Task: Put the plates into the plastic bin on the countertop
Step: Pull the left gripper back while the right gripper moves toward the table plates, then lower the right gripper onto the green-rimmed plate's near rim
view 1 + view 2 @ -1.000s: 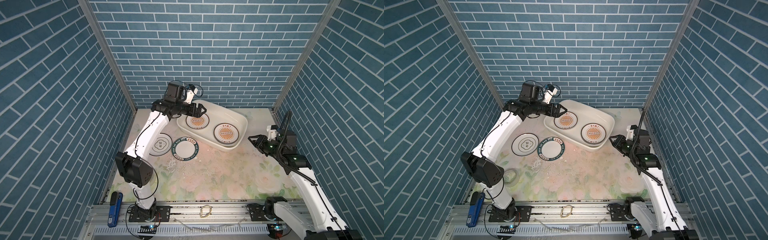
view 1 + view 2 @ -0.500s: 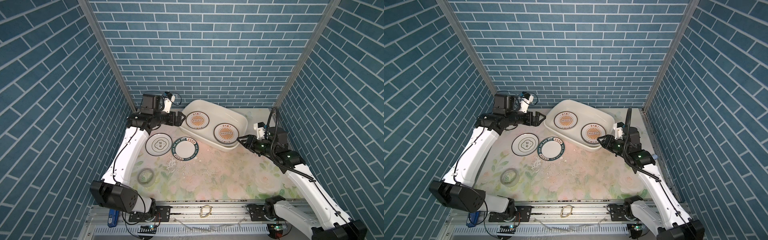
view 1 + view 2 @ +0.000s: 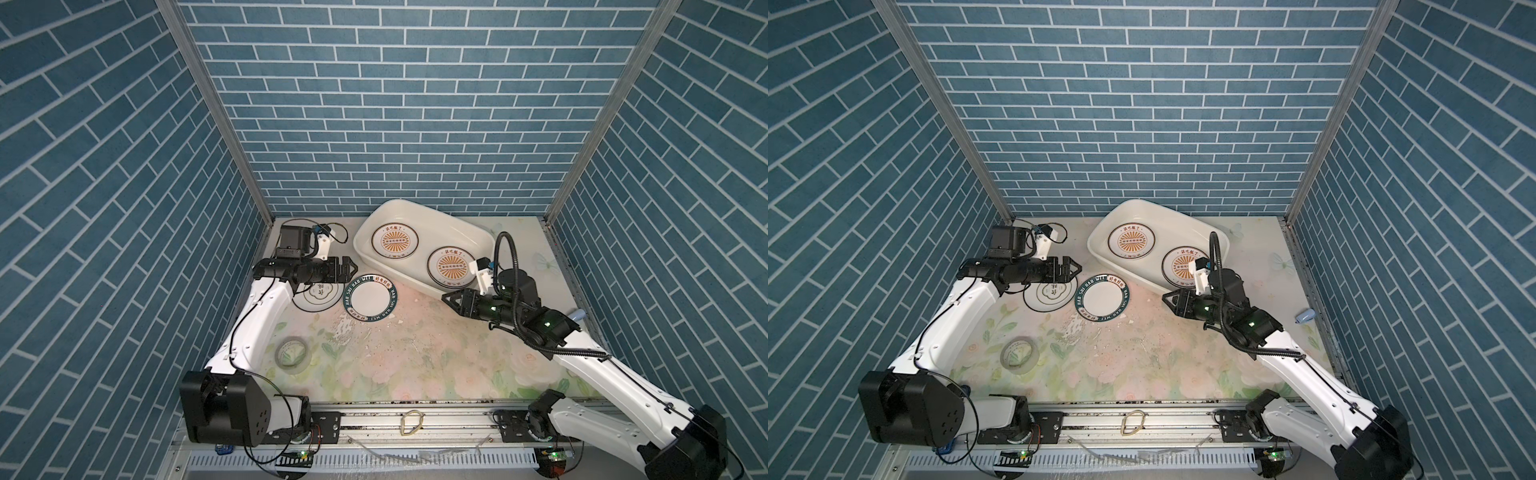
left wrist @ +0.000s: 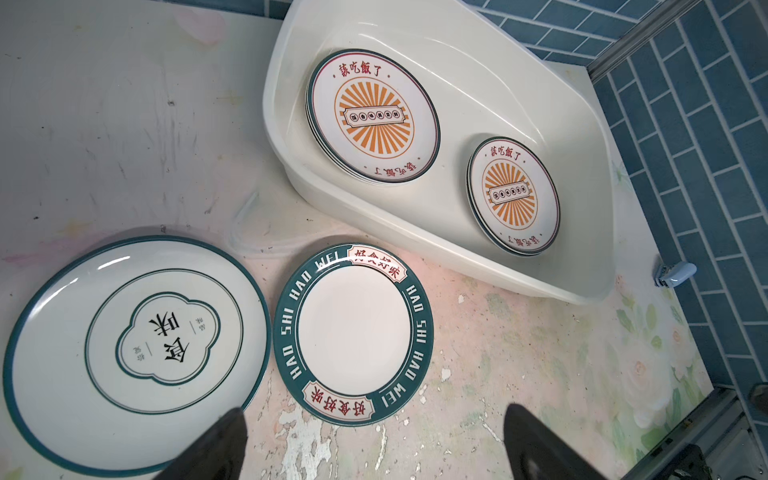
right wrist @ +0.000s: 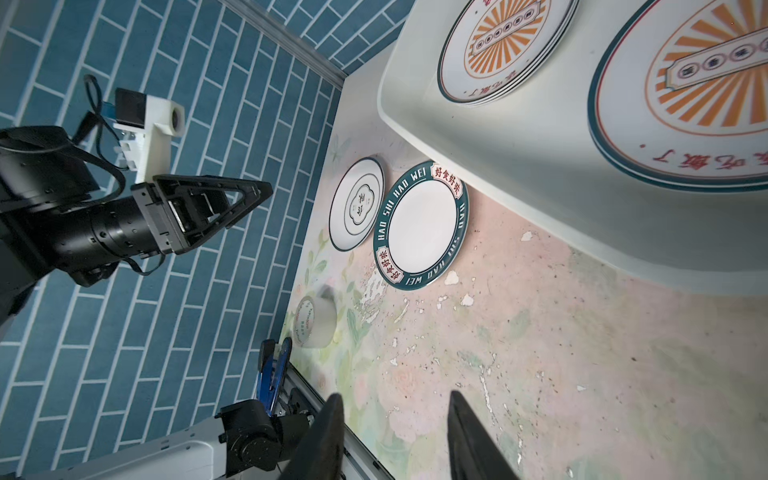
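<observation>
- While two sunburst stacks [image 3: 393,241] sit inside the plastic bin [image 3: 419,206] at one o'clock on the countertop [image 3: 415,353], the green-lettered plate [image 3: 371,298] and quatrefoil plate [image 3: 316,298] lie side by side at ten o'clock.
- Over the latter hovers the left gripper [image 3: 352,268], spread wide, empty.
- At three o'clock, the right gripper [image 3: 446,297] is partly open, empty.

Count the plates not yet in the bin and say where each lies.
2. The green-lettered plate lies on the countertop beside the plastic bin; the quatrefoil plate lies next to it, partly covered by the left arm. No others seem hidden.
</observation>
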Motion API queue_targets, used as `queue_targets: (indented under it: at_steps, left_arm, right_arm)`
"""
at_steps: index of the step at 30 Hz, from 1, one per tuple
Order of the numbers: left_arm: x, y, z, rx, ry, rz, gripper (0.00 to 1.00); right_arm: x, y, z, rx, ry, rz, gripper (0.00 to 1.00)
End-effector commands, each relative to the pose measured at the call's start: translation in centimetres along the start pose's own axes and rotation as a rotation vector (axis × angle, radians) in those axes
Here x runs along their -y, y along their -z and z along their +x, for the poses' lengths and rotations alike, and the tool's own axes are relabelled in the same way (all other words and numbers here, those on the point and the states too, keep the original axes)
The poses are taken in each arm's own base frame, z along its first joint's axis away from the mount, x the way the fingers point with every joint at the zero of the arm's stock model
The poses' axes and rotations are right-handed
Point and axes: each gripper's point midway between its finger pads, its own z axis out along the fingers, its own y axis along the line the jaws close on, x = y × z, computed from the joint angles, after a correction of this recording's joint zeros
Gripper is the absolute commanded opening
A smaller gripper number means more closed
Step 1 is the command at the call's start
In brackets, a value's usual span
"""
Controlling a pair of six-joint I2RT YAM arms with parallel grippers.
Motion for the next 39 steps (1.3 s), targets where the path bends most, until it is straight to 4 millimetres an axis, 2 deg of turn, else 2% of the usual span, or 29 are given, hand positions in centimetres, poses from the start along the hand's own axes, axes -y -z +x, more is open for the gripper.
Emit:
queue_targets:
  at_steps: [1, 6, 12, 23, 30, 34, 39]
  left_arm:
    - [1.0, 0.7, -1.3, 0.074, -0.019, 0.054, 0.97]
    - [2.0, 1.9, -1.9, 0.109, -0.060, 0.080, 0.98]
    - [2.3, 2.5, -2.3, 0.126, -0.060, 0.084, 0.98]
    - [2.6, 2.9, -2.7, 0.133, -0.053, 0.090, 0.98]
    - [3.2, 3.6, -3.1, 0.144, -0.051, 0.107, 0.98]
    - [3.6, 4.0, -3.0, 0.148, -0.039, 0.121, 0.98]
    - [4.4, 4.6, -3.2, 0.159, -0.035, 0.150, 0.98]
  right_arm:
    - [0.5, -2.7, 0.4, 0.033, 0.011, 0.020, 0.41]
    - [-0.2, -7.1, 3.1, -0.006, 0.039, 0.006, 0.41]
    - [0.5, -10.7, 3.9, 0.096, -0.026, 0.040, 0.41]
    - [1.5, -14.4, 5.7, 0.235, -0.143, 0.170, 0.42]
    - [0.8, -16.8, 6.2, 0.247, -0.172, 0.147, 0.42]
    - [1.5, -17.5, 6.4, 0.274, -0.218, 0.151, 0.43]
    - [1.5, -18.1, 6.9, 0.306, -0.240, 0.162, 0.43]
